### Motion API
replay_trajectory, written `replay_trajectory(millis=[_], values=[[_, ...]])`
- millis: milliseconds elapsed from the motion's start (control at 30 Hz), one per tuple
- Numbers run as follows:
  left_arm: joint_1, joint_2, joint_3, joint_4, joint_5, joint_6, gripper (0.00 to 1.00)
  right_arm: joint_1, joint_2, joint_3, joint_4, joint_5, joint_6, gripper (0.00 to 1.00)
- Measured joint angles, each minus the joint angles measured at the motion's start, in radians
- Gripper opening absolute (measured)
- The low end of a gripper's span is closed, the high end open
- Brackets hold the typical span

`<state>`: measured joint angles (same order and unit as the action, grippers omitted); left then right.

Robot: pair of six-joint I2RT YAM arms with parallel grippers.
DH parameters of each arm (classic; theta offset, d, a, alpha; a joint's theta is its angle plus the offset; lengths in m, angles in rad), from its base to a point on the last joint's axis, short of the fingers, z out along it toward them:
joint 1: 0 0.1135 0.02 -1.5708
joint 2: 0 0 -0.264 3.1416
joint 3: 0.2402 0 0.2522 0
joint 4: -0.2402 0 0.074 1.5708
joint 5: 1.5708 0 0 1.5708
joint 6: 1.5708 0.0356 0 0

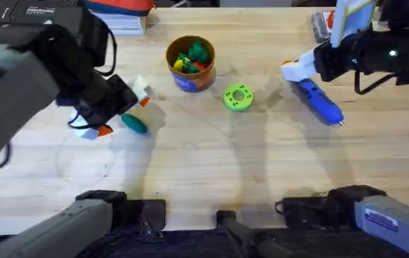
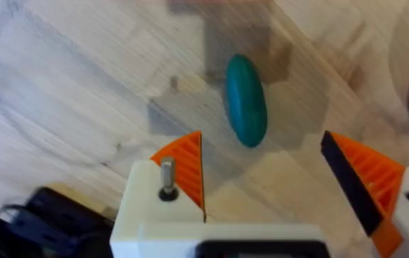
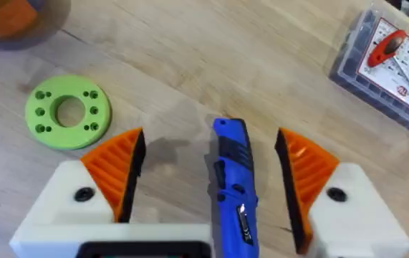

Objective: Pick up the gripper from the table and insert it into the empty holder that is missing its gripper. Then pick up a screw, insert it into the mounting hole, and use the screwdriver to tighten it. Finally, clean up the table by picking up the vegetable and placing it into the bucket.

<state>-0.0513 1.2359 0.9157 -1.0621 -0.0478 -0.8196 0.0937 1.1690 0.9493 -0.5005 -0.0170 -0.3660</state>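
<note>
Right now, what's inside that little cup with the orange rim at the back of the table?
The bucket holds toy vegetables heaped to the rim: green, yellow and red pieces show on top. Anything beneath them, and the cup's bottom, is covered by the pile.

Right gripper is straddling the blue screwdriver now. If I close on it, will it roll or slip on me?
The screwdriver looks like a rounded pen-shaped body lying flat on the table, so a nudge from one orange pad would probably roll it. Its plastic shell seems smooth and rigid; the ribbed pads should likely hold it. The right gripper stands open with the body roughly centred.
</note>
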Motion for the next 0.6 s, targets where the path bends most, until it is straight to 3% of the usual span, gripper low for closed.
replay_trajectory(millis=[167, 367, 400, 433, 533, 567, 600], values=[[0.000, 0.142, 0.000, 0.041, 0.000, -0.138, 0.988, 0.000, 0.000, 0.000, 0.014, 0.000, 0.000, 0.994], [0.000, 0.269, 0.000, 0.083, -0.001, -0.189, 0.964, 0.000, 0.000, 0.000, 0.018, 0.000, 0.000, 0.992], [0.000, 0.278, 0.000, 0.090, -0.001, -0.193, 0.881, 0.000, 0.000, 0.000, 0.018, 0.000, 0.000, 0.992], [0.000, 0.284, 0.000, 0.093, -0.001, -0.199, 0.731, 0.000, 0.000, 0.000, 0.018, 0.000, 0.000, 0.992], [0.003, 0.285, 0.002, 0.089, -0.001, -0.203, 0.248, 0.000, 0.000, 0.000, 0.020, 0.000, 0.000, 0.994], [0.010, 0.283, 0.028, 0.066, 0.001, -0.203, 0.018, 0.000, 0.000, 0.000, 0.026, 0.000, 0.000, 0.994], [0.012, 0.283, 0.038, 0.059, 0.002, -0.202, 0.021, 0.000, 0.000, 0.000, 0.030, 0.000, 0.000, 0.994]])
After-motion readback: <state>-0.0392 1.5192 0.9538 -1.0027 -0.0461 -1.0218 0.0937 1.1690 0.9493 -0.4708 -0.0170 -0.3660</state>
